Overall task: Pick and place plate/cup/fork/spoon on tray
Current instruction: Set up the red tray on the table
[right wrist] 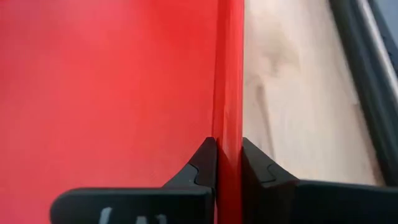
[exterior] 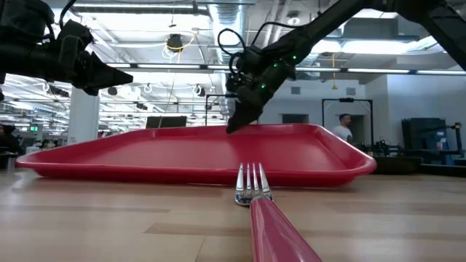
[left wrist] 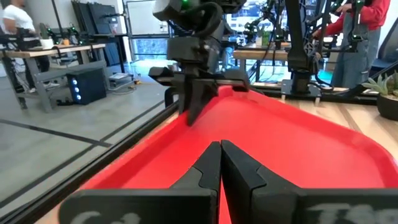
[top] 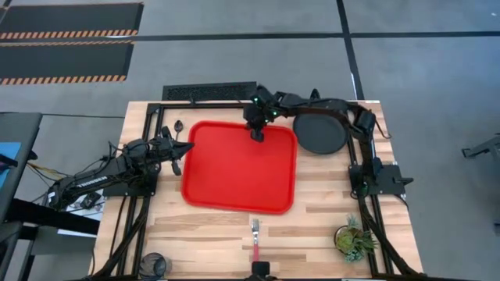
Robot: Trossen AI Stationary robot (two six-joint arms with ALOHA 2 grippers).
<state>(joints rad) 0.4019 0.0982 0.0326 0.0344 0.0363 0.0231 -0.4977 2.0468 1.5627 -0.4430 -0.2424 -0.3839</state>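
On the pale wooden desk (top: 226, 230), the scene runs from nine o'clock across to three.

At nine o'clock the left tool (top: 175, 154) hangs just off the short edge of the large flat bright red rectangular plastic tray (top: 234, 176). Its own wrist view shows the two dark fingers (left wrist: 239, 171) pressed together with nothing between them, aimed across the tray floor. Just beyond it, near ten o'clock, the small thin dark spoon (top: 179, 126) lies on the wood beside the tray's corner. Down at seven o'clock the small round dark tumbler, the cup (top: 153, 264), stands at the desk's near corner, well apart from the tray.

The tray fills the middle of the desk and nothing lies in it. At twelve o'clock the right tool (top: 257, 134) is down on the tray's far rim; in the right wrist view its fingers (right wrist: 258, 171) pinch that raised rim, one on the inside and one on the outside. From the low view the tool (exterior: 234, 125) meets the tray (exterior: 145, 156) at its back edge.

At six o'clock the slim fork with silver tines and a long red handle (top: 255, 240) lies on the wood, tines toward the tray, just short of it.

At two o'clock the round dark grey-black plate (top: 320, 134) rests on the desk just beside the tray's right edge. A small potted green plant (top: 353, 240) sits at five o'clock.
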